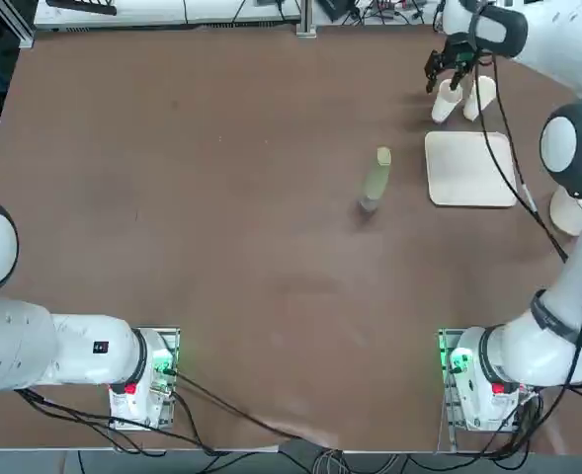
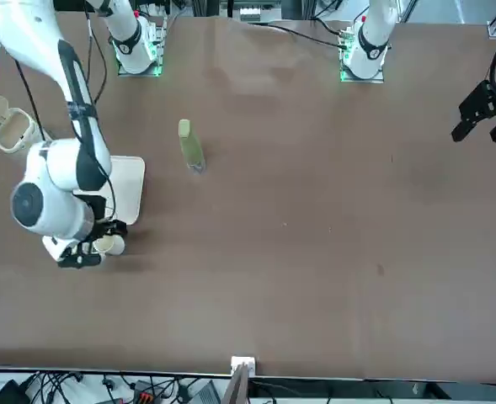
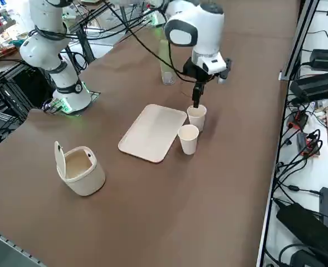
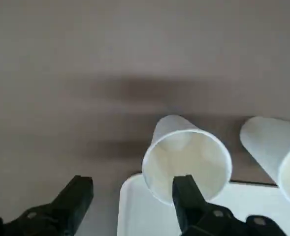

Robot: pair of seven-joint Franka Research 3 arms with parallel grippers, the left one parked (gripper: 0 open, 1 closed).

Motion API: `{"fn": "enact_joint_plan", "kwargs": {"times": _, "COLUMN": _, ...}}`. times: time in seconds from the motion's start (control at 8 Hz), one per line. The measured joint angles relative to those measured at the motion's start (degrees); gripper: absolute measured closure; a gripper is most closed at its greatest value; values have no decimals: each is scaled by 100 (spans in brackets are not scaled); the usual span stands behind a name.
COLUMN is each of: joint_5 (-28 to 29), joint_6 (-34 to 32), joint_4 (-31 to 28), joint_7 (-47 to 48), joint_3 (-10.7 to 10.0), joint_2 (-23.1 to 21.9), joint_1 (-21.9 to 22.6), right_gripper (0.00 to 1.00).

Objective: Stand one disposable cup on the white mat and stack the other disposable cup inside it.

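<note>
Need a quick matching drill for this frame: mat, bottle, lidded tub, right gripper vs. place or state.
Things:
1. mat
2. bottle
3. lidded tub
4. right gripper

States:
A. lid flipped up, no cups beside it
B. open, over one cup
C. flat, nothing on it, two cups beside it
D. upright mid-table

Pairs: 1-C, 2-D, 3-A, 4-B
</note>
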Motion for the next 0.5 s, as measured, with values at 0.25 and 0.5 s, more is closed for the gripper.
{"fn": "enact_joint_plan", "kwargs": {"times": 0.25, "joint_5": -2, "joint_6": 13, "joint_4": -24, "joint_7": 16, "joint_3": -16, "joint_2": 92, "joint_1": 1, "right_gripper": 4}}
{"fn": "enact_joint_plan", "kwargs": {"times": 0.5, "joint_5": -3, "joint_6": 116, "joint_4": -51, "joint_7": 19, "joint_3": -60, "joint_2": 161, "joint_1": -1, "right_gripper": 32}}
